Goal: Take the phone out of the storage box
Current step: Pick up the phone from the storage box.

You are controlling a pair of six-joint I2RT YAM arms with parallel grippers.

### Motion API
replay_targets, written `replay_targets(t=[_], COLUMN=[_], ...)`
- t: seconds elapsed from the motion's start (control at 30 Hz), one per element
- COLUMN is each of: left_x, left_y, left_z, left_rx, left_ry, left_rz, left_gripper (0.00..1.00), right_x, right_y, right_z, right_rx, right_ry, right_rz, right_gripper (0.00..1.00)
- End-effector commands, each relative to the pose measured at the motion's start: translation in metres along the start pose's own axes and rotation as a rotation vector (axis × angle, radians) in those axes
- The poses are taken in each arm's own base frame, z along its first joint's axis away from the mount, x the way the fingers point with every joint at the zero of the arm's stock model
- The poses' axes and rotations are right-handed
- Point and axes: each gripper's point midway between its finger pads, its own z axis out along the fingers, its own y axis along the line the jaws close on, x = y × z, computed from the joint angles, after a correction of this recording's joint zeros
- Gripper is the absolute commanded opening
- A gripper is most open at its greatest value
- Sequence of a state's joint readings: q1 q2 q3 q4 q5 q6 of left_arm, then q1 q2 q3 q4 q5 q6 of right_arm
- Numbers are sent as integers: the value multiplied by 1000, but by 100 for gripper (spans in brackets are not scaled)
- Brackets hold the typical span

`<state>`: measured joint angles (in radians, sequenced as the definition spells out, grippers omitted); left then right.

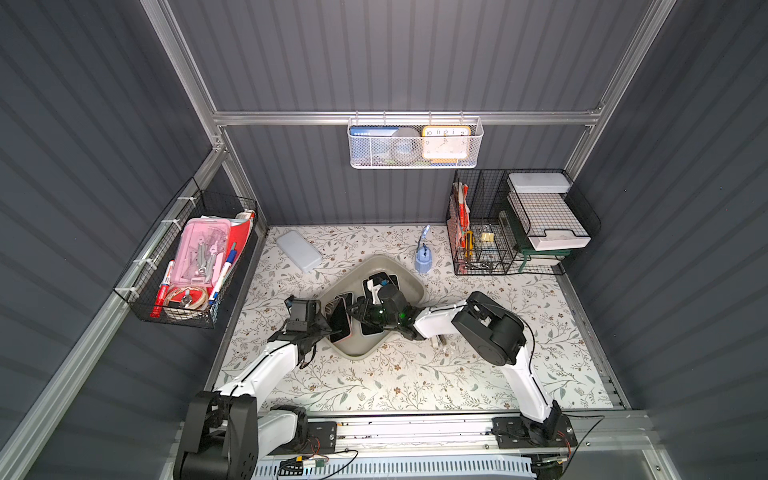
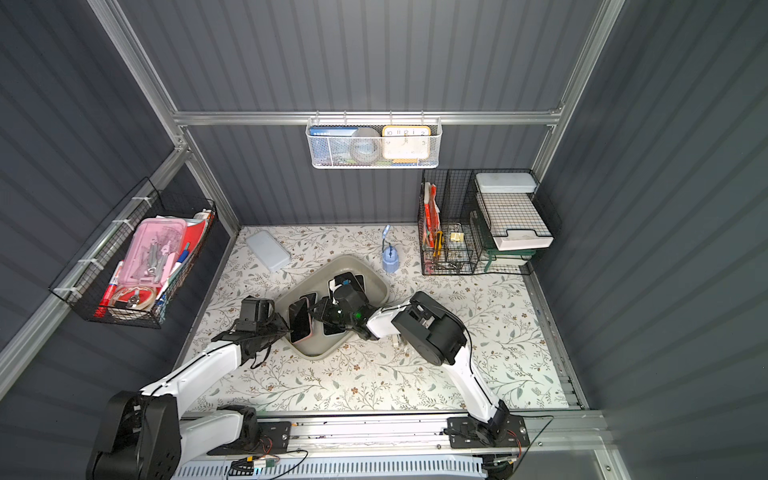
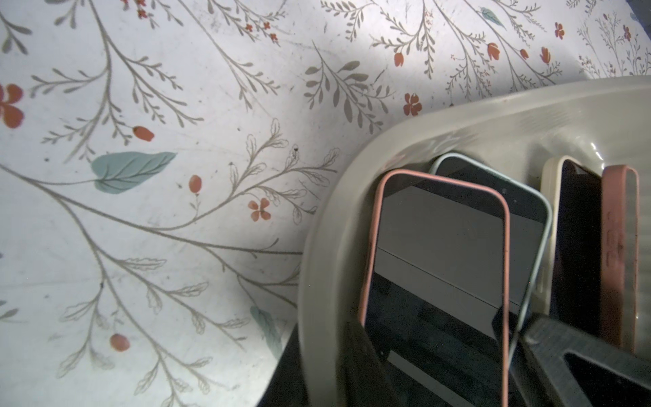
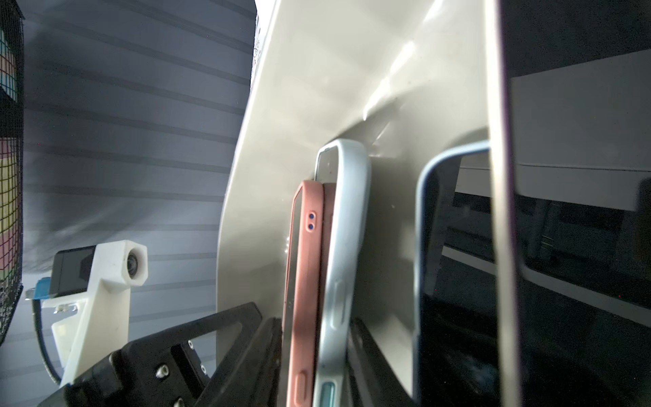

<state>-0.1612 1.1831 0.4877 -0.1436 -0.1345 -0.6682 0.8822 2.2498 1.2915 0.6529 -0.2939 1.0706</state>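
Phone (image 1: 340,316), pink-cased, inside the storage box (image 1: 356,354), upright on its edge close to the box wall nearest the left tool (image 1: 329,327); a pale-blue-cased phone (image 4: 343,229) lies flat against its back; further phones (image 3: 577,246) sit nearer the middle of the box. The left tool has its jaws on either side of that wall; in the right wrist view the right tool's far jaw sits behind the pale-blue case, so the two appear pinched together. The right tool (image 1: 358,311) is low inside the box, its jaws on either side of the gripped pair. Progress, as far as the views show: grasp made; phone not yet out of the box. Remaining, by judgement: shed the second phone; lift the first over the wall; set it on the table (image 1: 415,374) beside the box.
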Motion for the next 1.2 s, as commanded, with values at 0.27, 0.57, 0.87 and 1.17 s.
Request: replay_targets(t=[0.27,0.57,0.87,1.17], left_x=[18,17,17,17], left_y=[-6,-7,-7,-7], left_z=[0,0,0,0], left_rx=[41,43,45,42], left_ry=[67,64,65,64], left_rz=[63,64,69,69], left_gripper=[20,21,21,21], right_x=[-19,-15,-6,-12], right_y=[40,18,6,7], right_z=[13,20,28,26], right_rx=[-55,139,257,293], right_ry=[-46,-9,41,28], right_rz=[-26,-51,-83,-133], right_gripper=[31,31,31,11])
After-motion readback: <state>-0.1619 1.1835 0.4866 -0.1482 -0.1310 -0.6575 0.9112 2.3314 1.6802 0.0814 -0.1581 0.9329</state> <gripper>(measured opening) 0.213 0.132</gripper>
